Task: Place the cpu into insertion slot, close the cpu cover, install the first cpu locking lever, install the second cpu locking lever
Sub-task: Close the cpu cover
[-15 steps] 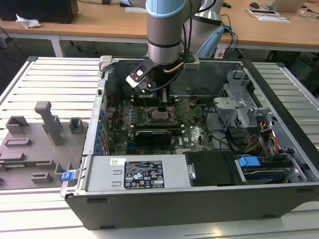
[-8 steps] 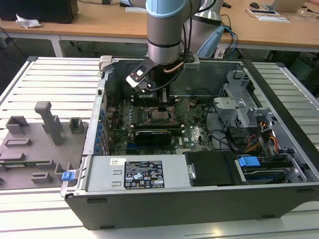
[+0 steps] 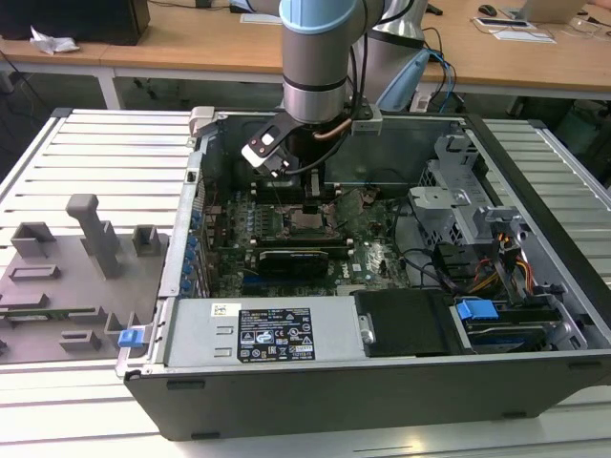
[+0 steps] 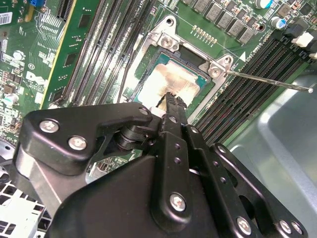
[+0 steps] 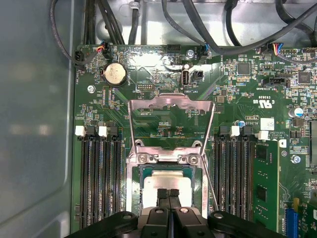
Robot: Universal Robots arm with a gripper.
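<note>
Item: cpu (image 5: 168, 179) lying flat in insertion slot (image 5: 131, 191), pale top exposed. cpu cover (image 5: 171, 103) raised on its hinge. gripper (image 5: 169, 196) fingers pressed together, holding nothing, tips over cpu top; contact unclear. locking lever (image 4: 267, 82) unlatched beside socket.

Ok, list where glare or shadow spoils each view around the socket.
First wrist view: a white glare patch washes out the motherboard beside the coin battery. Second wrist view: the cpu top shines with a warm, uneven reflection. Exterior view: the case interior beneath the arm lies in shade.
</note>
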